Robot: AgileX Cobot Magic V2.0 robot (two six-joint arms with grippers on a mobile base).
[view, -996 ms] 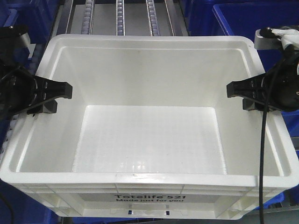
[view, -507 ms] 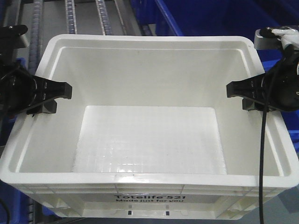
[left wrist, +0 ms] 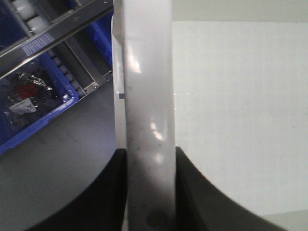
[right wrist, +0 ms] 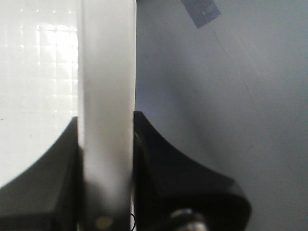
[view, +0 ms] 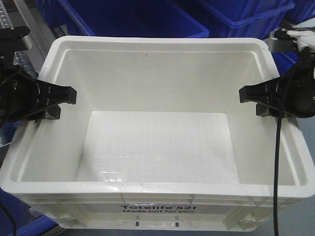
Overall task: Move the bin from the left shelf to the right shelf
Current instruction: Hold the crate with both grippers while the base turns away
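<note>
Gripping the bin (view: 157, 147) on opposite side walls, left gripper (view: 51, 103) and right gripper (view: 263, 101) each clamped onto the rim, probably to keep it level; looks lifted clear, hanging in front of blue bins (view: 133, 19)

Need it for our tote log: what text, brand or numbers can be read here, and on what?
"Totelife 521": black print on the white bin's near side.
"Made just for you": the line just beneath it.
Strip label on the shelf rail: too small to read.
</note>
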